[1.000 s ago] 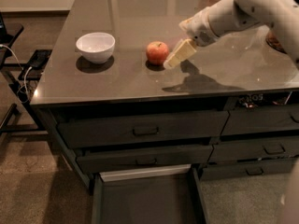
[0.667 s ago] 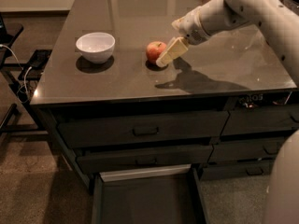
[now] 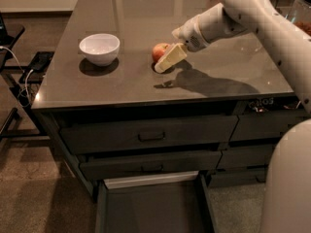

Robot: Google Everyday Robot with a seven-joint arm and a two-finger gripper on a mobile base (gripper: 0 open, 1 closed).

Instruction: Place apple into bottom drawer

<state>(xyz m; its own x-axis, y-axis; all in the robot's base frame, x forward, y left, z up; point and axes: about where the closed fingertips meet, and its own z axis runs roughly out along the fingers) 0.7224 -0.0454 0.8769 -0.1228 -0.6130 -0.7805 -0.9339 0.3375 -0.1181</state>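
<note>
- Camera view, nearest the lens: the bottom drawer (image 3: pixel 150 210) stands pulled out at floor level, its dark flat interior bare and a pale rim running along its back edge.
- To its right, a rounded white part of the robot's body (image 3: pixel 291 188) fills the frame's lower corner.
- Above the open drawer, two dark drawer fronts (image 3: pixel 151 136) with bar handles sit shut, with a narrower column of dark drawers (image 3: pixel 265 127) beside them.
- On the glossy grey countertop (image 3: pixel 121 89), the apple (image 3: pixel 159 51) rests near the middle, small, round and red with a paler yellowish patch; its right side is hidden.
- The gripper (image 3: pixel 166 63) slants down from the right, its cream-coloured tip lying across the front of the apple and touching or nearly touching the fruit; whether it is open or closed cannot be told.
- A white bowl (image 3: pixel 99 47), larger than the apple, sits well apart to the left.
- The white arm (image 3: pixel 243 18) reaches in from the upper right, casting a dark shadow on the counter.
- At far right, a clear jar (image 3: pixel 302 8) stands on the counter.
</note>
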